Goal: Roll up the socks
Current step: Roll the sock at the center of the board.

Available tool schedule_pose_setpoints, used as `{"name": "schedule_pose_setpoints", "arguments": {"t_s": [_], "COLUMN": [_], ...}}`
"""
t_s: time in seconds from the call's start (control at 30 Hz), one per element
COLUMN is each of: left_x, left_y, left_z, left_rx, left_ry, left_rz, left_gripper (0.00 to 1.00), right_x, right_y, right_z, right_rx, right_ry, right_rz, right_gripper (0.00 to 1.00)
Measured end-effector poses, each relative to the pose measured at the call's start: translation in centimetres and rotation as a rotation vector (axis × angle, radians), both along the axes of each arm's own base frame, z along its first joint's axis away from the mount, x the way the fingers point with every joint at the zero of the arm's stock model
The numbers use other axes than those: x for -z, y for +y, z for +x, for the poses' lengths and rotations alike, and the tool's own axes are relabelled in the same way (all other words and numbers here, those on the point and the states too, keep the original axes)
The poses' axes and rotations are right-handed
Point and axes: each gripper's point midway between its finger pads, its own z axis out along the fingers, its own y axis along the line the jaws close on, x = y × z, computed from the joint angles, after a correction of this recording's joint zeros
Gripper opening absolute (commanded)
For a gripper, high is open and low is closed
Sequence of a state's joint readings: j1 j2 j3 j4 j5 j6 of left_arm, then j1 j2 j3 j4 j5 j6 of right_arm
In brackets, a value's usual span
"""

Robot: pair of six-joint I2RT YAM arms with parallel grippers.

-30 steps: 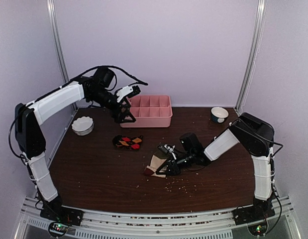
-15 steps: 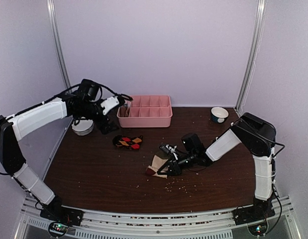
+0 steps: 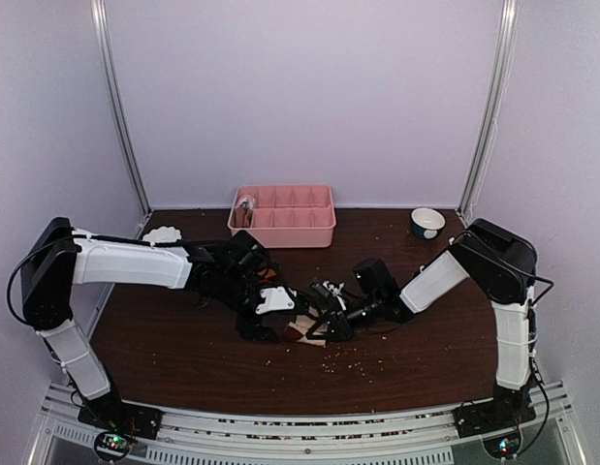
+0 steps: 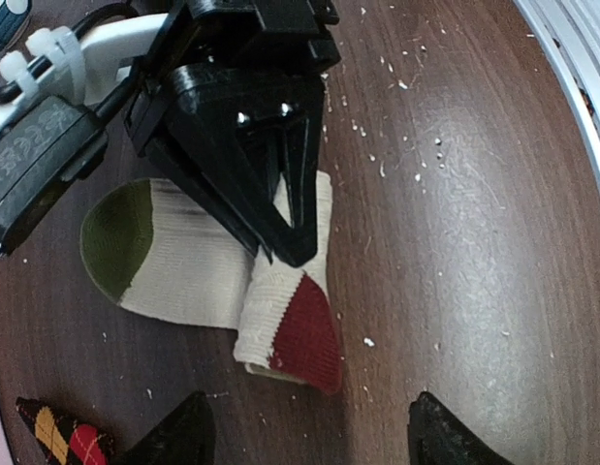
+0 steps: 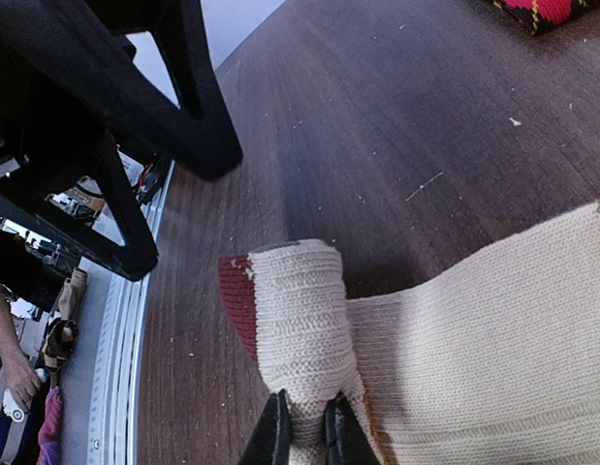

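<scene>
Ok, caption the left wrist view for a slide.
Right claw pinches the folded end of the cream sock while the open left claw hovers near it.

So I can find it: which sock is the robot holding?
On the dark table, in front of the pink tray, the right gripper pinches one sock. It is cream with an olive toe and red heel; its neighbour is black with coloured diamonds.
</scene>
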State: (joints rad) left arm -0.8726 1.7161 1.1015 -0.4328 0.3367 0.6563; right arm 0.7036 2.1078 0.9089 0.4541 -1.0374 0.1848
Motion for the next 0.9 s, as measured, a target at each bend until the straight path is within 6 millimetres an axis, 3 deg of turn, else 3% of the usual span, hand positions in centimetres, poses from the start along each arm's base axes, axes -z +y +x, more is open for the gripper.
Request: {"name": "schedule_pose_setpoints", "arguments": {"t_s": [0.37,0.63,0.8,0.87,0.9], "left_x": [3.5,4.1,4.6,4.6,4.6], "left_y": [-2.9,-4.1,-4.1,-4.1,-4.1], "left_z": [0.1,1.0,1.2,1.1,1.1], "left_rx": [0.086,0.085,0.09,0.094,0.096], "left_ry": [-0.023,-0.04,-0.029,-0.024,-0.021], "left_rz": [-0.005,-0.018,0.0,0.005,0.008], "left_gripper": [0.51,0.2,0.19,0.21,0.19], "right_x": [0.0,0.0,-0.1,-0.2,-0.6], "right_y": [0.0,0.0,0.0,0.0,0.0], "right_z": [0.0,0.0,0.0,0.0,0.1], "right_rx": [-0.001,-0.001,0.0,0.002,0.003], "right_ry": [0.005,0.006,0.005,-0.003,-0.013], "right_rz": [-0.001,0.0,0.005,0.01,0.017], "right_gripper": [0.0,0.0,0.0,0.11,0.21]}}
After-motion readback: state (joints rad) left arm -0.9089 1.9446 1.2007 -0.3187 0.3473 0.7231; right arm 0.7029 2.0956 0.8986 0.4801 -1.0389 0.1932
